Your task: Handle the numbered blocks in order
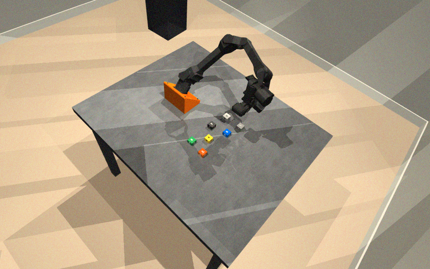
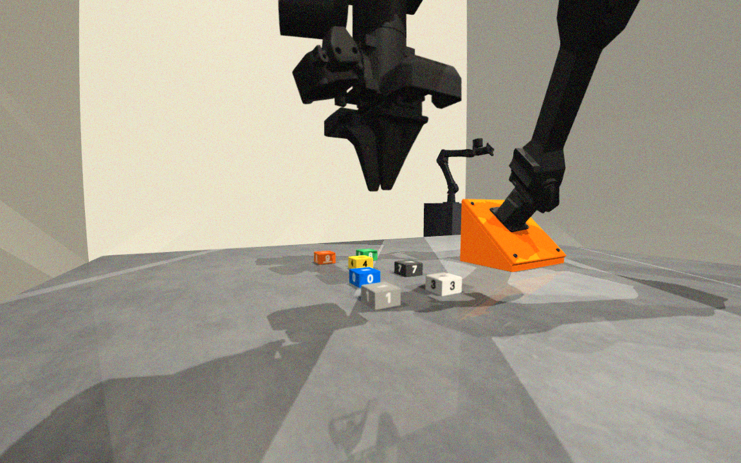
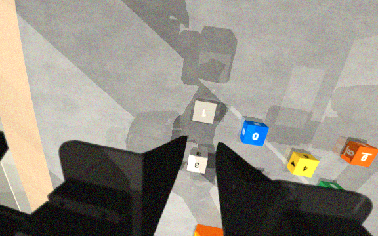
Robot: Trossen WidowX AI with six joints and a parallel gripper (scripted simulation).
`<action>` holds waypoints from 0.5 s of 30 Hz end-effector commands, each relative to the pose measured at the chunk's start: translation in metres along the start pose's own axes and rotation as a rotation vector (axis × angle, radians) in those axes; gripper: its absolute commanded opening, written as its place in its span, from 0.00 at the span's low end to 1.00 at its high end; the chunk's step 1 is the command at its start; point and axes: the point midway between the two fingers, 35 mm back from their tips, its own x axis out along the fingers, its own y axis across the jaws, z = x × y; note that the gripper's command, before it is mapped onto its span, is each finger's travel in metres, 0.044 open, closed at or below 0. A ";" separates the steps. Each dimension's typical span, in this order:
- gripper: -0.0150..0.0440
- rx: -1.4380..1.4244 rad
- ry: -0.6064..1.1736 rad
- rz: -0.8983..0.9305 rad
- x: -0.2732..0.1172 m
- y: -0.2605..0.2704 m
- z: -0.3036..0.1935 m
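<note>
overhead, the gripper [image 2: 381, 185] is held high above the bench [image 2: 189, 357], its jaws drawn nearly together on nothing. the grey block marked 1 is seen beneath it, with the white block marked 3 off to the side.

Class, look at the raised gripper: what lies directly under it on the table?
The gripper hangs high, holding nothing. Below its fingertips sits the grey 1 block, resting on the table. The fingers hide the table beside it.

We are reading 1 on the grey block [image 2: 381, 296], 3 on the white block [image 2: 443, 283], 0 on the blue block [image 2: 365, 277], 4 on the yellow block [image 2: 360, 262], 7 on the black block [image 2: 408, 267], and 9 on the orange block [image 3: 359, 153].
</note>
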 end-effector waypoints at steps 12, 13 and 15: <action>0.46 0.002 0.003 -0.004 -0.001 -0.011 -0.088; 0.50 0.002 0.003 -0.004 0.002 -0.011 -0.088; 0.59 0.002 0.003 -0.007 0.024 -0.012 -0.086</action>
